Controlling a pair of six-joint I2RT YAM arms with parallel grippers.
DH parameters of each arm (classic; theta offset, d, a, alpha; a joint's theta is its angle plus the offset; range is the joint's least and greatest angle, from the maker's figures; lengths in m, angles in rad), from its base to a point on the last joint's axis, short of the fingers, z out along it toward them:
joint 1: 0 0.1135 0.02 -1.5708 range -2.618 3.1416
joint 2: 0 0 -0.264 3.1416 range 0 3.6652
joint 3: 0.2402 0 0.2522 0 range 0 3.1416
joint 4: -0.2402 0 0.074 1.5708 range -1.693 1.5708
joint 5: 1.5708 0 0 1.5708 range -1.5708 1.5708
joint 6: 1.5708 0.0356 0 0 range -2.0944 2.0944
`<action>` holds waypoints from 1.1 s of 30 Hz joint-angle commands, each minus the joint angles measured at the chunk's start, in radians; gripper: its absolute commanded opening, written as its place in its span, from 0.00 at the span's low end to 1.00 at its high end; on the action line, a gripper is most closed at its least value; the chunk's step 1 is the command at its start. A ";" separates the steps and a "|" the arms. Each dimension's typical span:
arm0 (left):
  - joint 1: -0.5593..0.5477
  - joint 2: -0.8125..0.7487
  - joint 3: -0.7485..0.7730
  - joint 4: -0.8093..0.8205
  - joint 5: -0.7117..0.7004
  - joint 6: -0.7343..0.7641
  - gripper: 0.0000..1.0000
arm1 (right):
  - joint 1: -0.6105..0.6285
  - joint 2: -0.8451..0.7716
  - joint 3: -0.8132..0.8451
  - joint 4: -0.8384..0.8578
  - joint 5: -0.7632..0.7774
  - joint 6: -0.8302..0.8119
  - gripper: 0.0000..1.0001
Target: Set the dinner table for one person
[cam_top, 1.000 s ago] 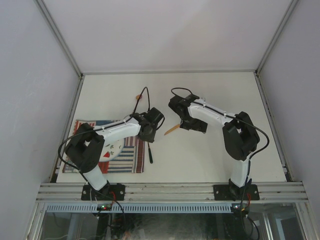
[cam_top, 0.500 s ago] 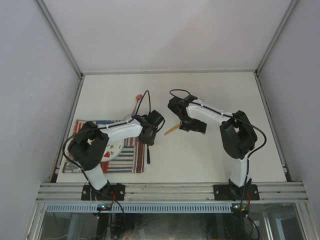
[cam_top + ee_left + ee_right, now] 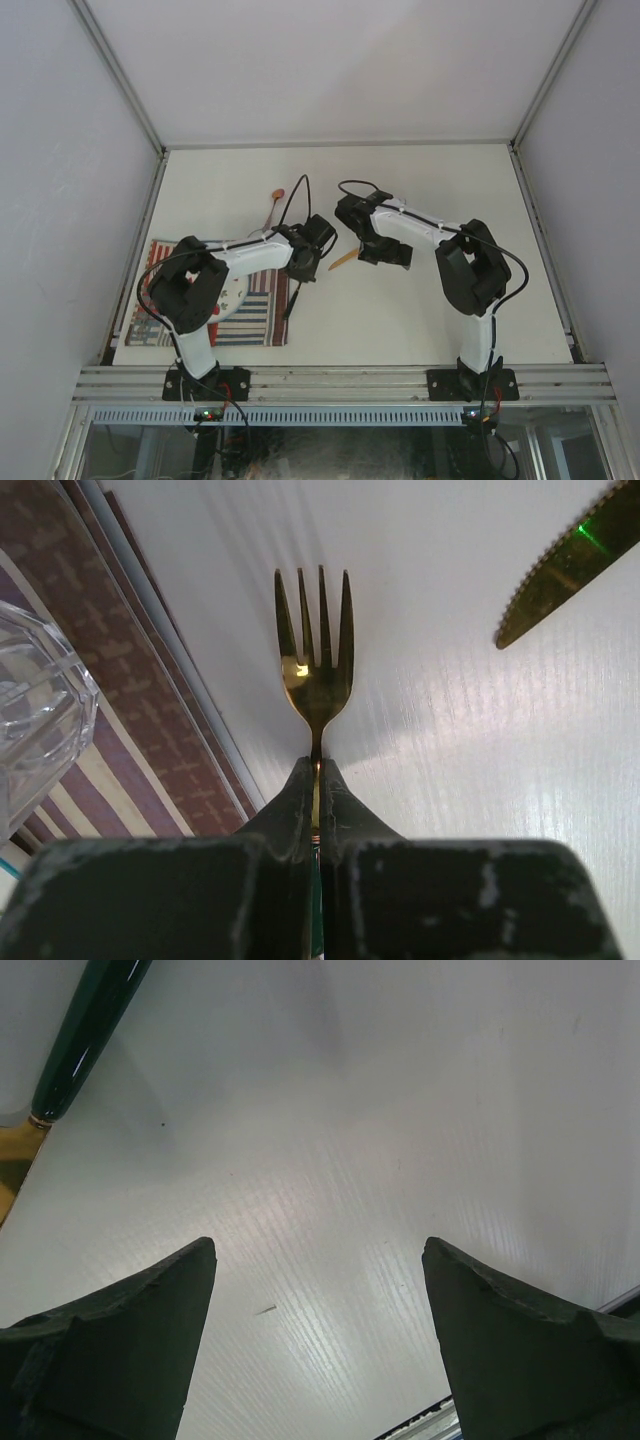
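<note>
Two hands: left and right, close together above the middle of the counter [image 3: 430, 320].
Counter: one, off-white, rail-edged, lying under everything.
Mat [image 3: 262, 312]: one, striped, near the left corner, carrying one plate [image 3: 232, 296] and one glass [image 3: 35, 700].
Left hand [image 3: 318, 780]: clamped tight on the thin neck of the one fork [image 3: 316, 670], just beside the mat's right edge; whether the fork is lifted, I cannot tell.
Spoon [image 3: 273, 205]: one, farther back, apart.
Knife [image 3: 344, 258]: one, lying between the hands.
Right hand [image 3: 318, 1250]: wide, holding nothing, beside the knife handle.
Risk: pinched at the neck, the fork may pivot or slip; a leftward swing could snag the mat or knock the glass; the hands could collide over the knife.
</note>
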 commanded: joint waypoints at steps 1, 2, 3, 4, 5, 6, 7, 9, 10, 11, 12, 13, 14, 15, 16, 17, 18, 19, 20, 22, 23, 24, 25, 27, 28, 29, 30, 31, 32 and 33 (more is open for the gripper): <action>-0.002 0.049 -0.052 0.057 -0.016 0.043 0.00 | -0.001 0.010 0.043 0.025 0.000 -0.020 0.84; -0.002 0.032 -0.052 0.063 -0.029 0.055 0.00 | -0.001 0.010 0.042 0.027 0.001 -0.022 0.84; -0.002 0.013 -0.046 0.064 -0.041 0.069 0.00 | -0.001 0.011 0.043 0.028 -0.001 -0.022 0.84; -0.001 -0.001 -0.032 0.056 -0.050 0.082 0.00 | -0.001 0.011 0.042 0.030 -0.002 -0.023 0.84; 0.002 -0.015 -0.016 0.045 -0.055 0.095 0.00 | 0.000 0.011 0.041 0.031 -0.002 -0.023 0.84; 0.007 -0.024 0.007 0.031 -0.053 0.108 0.00 | 0.001 0.010 0.041 0.036 -0.003 -0.023 0.84; 0.017 -0.030 0.031 0.013 -0.046 0.119 0.00 | 0.002 0.009 0.041 0.038 -0.005 -0.024 0.83; 0.048 -0.030 0.085 -0.031 -0.002 0.141 0.00 | 0.004 0.012 0.041 0.045 -0.007 -0.024 0.83; 0.067 -0.024 0.107 -0.060 0.023 0.148 0.00 | 0.005 0.014 0.043 0.047 -0.008 -0.023 0.83; 0.085 -0.021 0.125 -0.082 0.054 0.161 0.00 | 0.007 0.014 0.044 0.048 -0.007 -0.023 0.83; 0.102 -0.024 0.135 -0.094 0.066 0.170 0.00 | 0.008 0.014 0.047 0.050 -0.005 -0.021 0.83; 0.116 -0.039 0.130 -0.091 0.069 0.181 0.00 | 0.010 0.014 0.049 0.052 -0.006 -0.020 0.83; 0.127 -0.059 0.117 -0.081 0.082 0.195 0.00 | 0.010 0.012 0.050 0.055 -0.005 -0.019 0.83; 0.134 -0.079 0.106 -0.071 0.083 0.211 0.00 | 0.010 0.011 0.051 0.058 -0.004 -0.020 0.83; 0.137 -0.098 0.095 -0.070 0.071 0.217 0.00 | 0.009 0.011 0.050 0.067 -0.005 -0.023 0.83; 0.139 -0.113 0.088 -0.075 0.068 0.221 0.00 | 0.008 0.012 0.051 0.073 -0.009 -0.030 0.83; 0.144 -0.128 0.086 -0.094 0.068 0.221 0.00 | 0.007 0.015 0.055 0.075 -0.010 -0.038 0.83; 0.148 -0.132 0.085 -0.105 0.073 0.218 0.00 | 0.007 0.019 0.060 0.073 -0.009 -0.042 0.83; 0.155 -0.138 0.081 -0.120 0.079 0.219 0.00 | 0.007 0.021 0.063 0.074 -0.008 -0.046 0.83; 0.172 -0.154 0.065 -0.141 0.090 0.225 0.00 | 0.008 0.023 0.063 0.080 -0.009 -0.052 0.83; 0.177 -0.164 0.046 -0.138 0.098 0.232 0.00 | 0.010 0.024 0.063 0.081 -0.011 -0.054 0.83; 0.179 -0.178 0.032 -0.131 0.099 0.241 0.00 | 0.011 0.025 0.064 0.081 -0.010 -0.054 0.83; 0.179 -0.191 0.022 -0.124 0.102 0.251 0.00 | 0.011 0.024 0.064 0.080 -0.008 -0.054 0.82; 0.179 -0.210 0.011 -0.121 0.096 0.258 0.00 | 0.015 0.022 0.062 0.079 -0.008 -0.052 0.82; 0.179 -0.216 0.013 -0.124 0.097 0.262 0.00 | 0.017 0.022 0.060 0.079 -0.006 -0.048 0.82; 0.180 -0.220 0.018 -0.131 0.093 0.261 0.00 | 0.019 0.020 0.058 0.080 -0.006 -0.047 0.82; 0.181 -0.221 0.025 -0.137 0.095 0.263 0.00 | 0.021 0.021 0.057 0.080 -0.007 -0.046 0.82; 0.183 -0.217 0.035 -0.146 0.094 0.264 0.00 | 0.023 0.023 0.057 0.078 -0.008 -0.047 0.82; 0.188 -0.214 0.044 -0.155 0.099 0.264 0.00 | 0.026 0.026 0.058 0.076 -0.009 -0.046 0.82; 0.193 -0.211 0.052 -0.164 0.104 0.264 0.00 | 0.028 0.027 0.060 0.072 -0.009 -0.044 0.82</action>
